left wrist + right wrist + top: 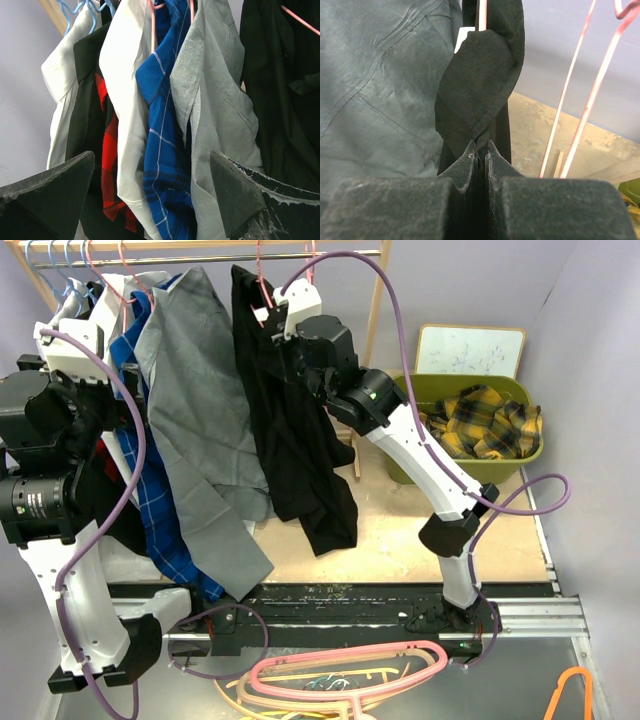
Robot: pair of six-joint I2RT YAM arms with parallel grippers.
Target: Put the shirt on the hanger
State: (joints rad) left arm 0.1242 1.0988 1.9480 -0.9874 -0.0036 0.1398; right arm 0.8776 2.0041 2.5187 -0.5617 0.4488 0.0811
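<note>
The black shirt (295, 440) hangs from the rail beside the grey shirt. A thin pink hanger (262, 285) shows at its top, its hook over the rail. My right gripper (285, 350) is high up at the shirt's collar. In the right wrist view it (480, 146) is shut on a twisted fold of the black cloth (480, 85), and a pink strip of the hanger (482, 12) runs into the shirt above. My left gripper (105, 415) is open and empty, facing the hung clothes (152, 157). The black shirt (275, 100) and a pink hanger arm (300, 19) show at the right edge.
A large grey shirt (190, 400), a blue plaid shirt (160, 150), white and red plaid garments hang on the wooden rail (200, 255). Two bare pink hanger wires (590, 100) hang to the right. A green bin (530, 455) holds yellow-and-black plaid cloth. A thick pink hanger (350, 670) and an orange one (570, 690) lie at the front.
</note>
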